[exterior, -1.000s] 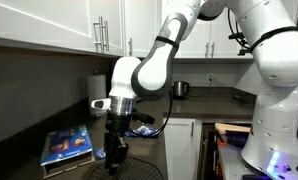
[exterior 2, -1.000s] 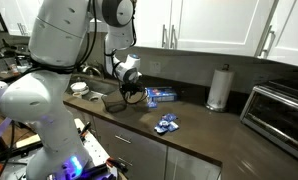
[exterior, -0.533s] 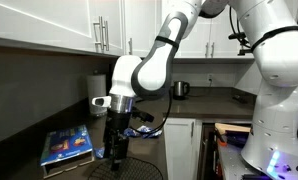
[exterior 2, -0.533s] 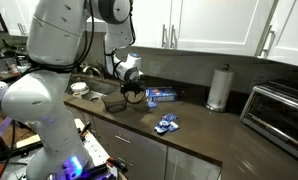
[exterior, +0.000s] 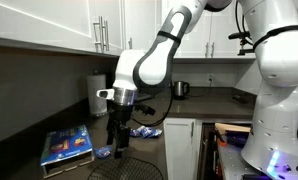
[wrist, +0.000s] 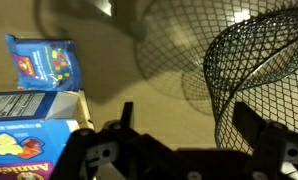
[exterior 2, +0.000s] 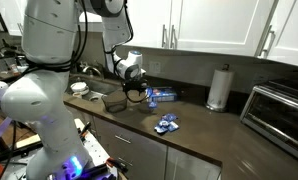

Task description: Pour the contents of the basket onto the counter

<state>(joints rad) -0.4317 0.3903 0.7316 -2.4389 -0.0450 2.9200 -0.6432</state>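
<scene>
The dark wire-mesh basket (wrist: 261, 60) fills the right of the wrist view and rests on the counter (exterior 2: 209, 135). In both exterior views it lies just below my gripper: the basket (exterior: 125, 170), the basket (exterior 2: 113, 102). My gripper (wrist: 189, 135) is open; the mesh wall runs past its right finger (wrist: 257, 125), and nothing sits between the jaws otherwise. My gripper (exterior: 117, 140) hangs over the basket's edge. The contents, small blue and white packets (exterior 2: 168, 124), lie in a heap on the counter apart from the basket, also seen as packets (exterior: 144, 131).
A blue box (wrist: 29, 130) lies beside the basket. A paper towel roll (exterior 2: 221, 88) and a silver toaster oven (exterior 2: 280, 115) stand farther along. A bowl (exterior 2: 80, 88) and a kettle (exterior: 181, 89) are nearby.
The jaws have opened wide and let go of the basket. The gripper has lifted slightly; the basket and packets stay put.
</scene>
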